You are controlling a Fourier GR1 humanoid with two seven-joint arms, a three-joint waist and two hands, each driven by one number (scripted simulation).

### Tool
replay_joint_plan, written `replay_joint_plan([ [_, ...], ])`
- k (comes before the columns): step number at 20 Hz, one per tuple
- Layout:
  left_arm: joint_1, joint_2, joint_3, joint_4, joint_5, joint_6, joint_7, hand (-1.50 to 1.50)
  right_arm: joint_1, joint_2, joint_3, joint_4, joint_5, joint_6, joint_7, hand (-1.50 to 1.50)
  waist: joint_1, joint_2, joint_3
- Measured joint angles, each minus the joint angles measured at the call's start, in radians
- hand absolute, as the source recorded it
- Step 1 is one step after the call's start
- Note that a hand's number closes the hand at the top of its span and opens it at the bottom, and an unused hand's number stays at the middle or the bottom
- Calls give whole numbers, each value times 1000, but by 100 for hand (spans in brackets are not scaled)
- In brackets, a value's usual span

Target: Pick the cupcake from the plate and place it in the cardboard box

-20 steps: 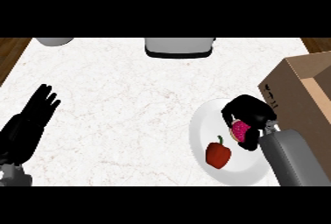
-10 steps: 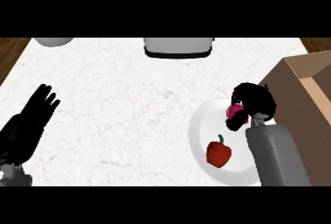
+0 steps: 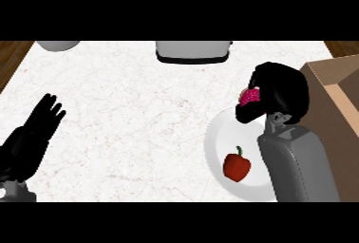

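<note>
Two boxy grey forearms, black right hand [image 3: 284, 92] and left hand [image 3: 38, 123].

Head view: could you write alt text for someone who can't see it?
The robot's right hand, fingers curled round a pink cupcake, holds it beside a cardboard box. Below, a white plate holds a red pepper; the left hand rests open at left.

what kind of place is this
Likely a kitchen: a pale, marble-like counter with a white plate holding a red pepper, and a grey appliance at the far edge. A cardboard box stands at the right.
</note>
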Motion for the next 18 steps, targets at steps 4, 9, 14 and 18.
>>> replay_joint_plan([
  [4,-24,15,14,21,12,-6,13,0,-98,-5,-5,-104,52,43,106,150,-2,1,0],
  [9,-32,12,9,16,7,-2,19,0,-176,-37,-47,-179,111,83,159,150,1,2,0],
  [14,-8,12,7,-32,14,-4,44,0,-209,-113,-146,-207,114,109,145,150,4,3,0],
  [18,-4,2,0,-21,2,-4,25,0,-191,-181,-212,-205,89,134,108,150,3,4,1],
])
